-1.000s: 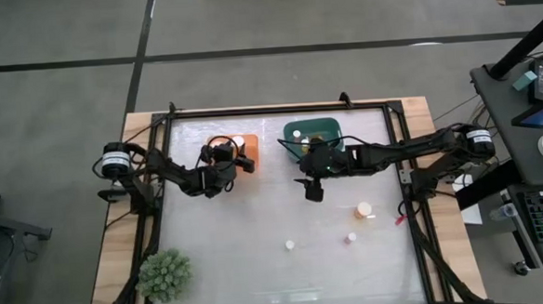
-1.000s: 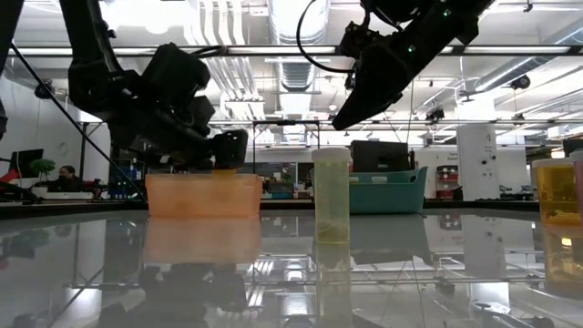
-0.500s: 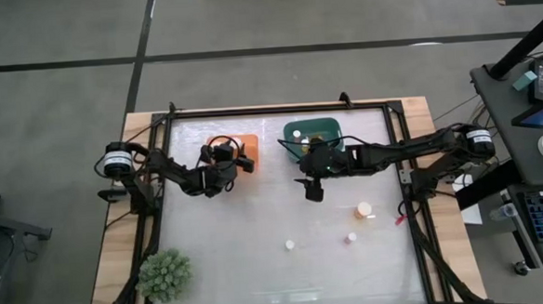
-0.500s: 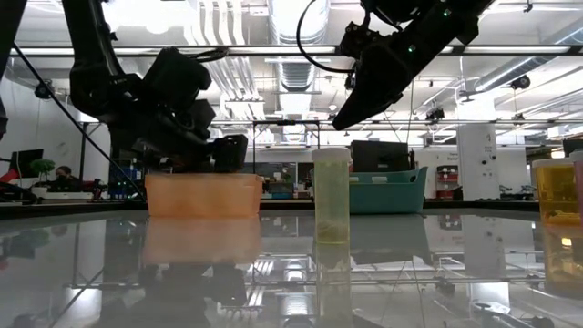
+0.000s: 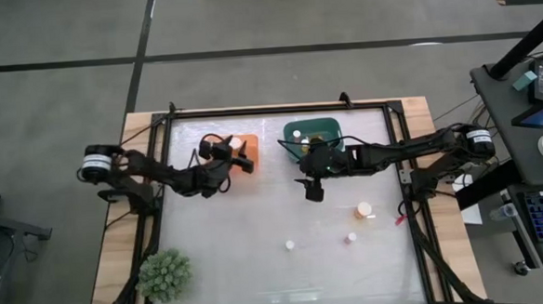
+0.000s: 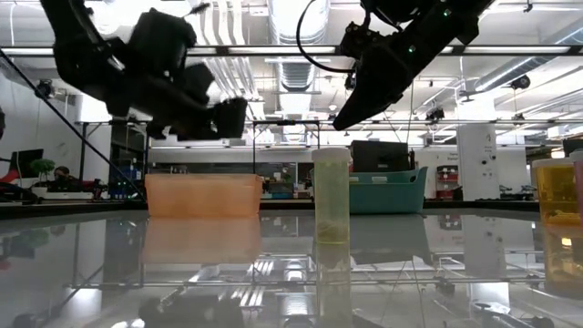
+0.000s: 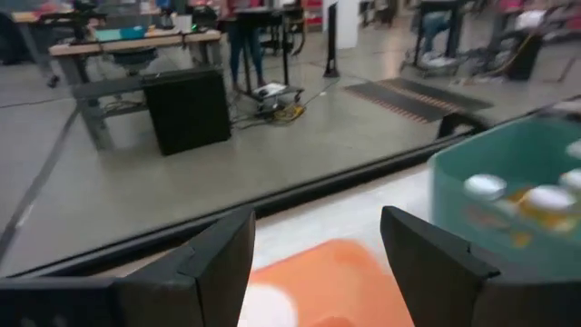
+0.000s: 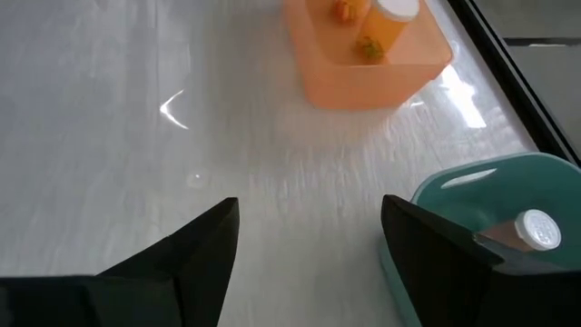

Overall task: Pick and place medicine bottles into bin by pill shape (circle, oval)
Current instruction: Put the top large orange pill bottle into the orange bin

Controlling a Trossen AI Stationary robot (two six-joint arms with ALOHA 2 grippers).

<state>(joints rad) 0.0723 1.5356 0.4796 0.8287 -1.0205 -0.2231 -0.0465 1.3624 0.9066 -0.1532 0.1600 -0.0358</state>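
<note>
The white table (image 5: 231, 266) is carrying everything, framed by a dark rail. A spiky green plant (image 5: 163, 275) is sitting at its near left corner.

The left arm is reaching in from the left side, and the left gripper (image 5: 223, 155) is hanging above the orange bin (image 5: 245, 153), its fingers (image 7: 218, 263) spread apart with nothing between them. The right arm is stretching in from the right side, with the right gripper (image 5: 312, 193) hovering over bare table just in front of the teal bin (image 5: 311, 129), its fingers (image 8: 195, 245) also spread wide and gripping nothing.

The two bins are standing side by side toward the far edge of the table, orange on the left, teal on the right. Inside the orange bin a white-capped amber bottle (image 8: 388, 22) is lying. White-capped bottles (image 7: 486, 186) are lying in the teal bin as well.

Three medicine bottles are standing upright on open table, well apart from the bins: the largest one (image 5: 364, 209) to the right, a smaller one (image 5: 351, 237) just in front of it, and another small one (image 5: 289, 245) nearer the middle. In the low view, a pale yellowish bottle (image 6: 332, 195) is rising in the centre foreground, with an amber one (image 6: 557, 190) at the right edge.
</note>
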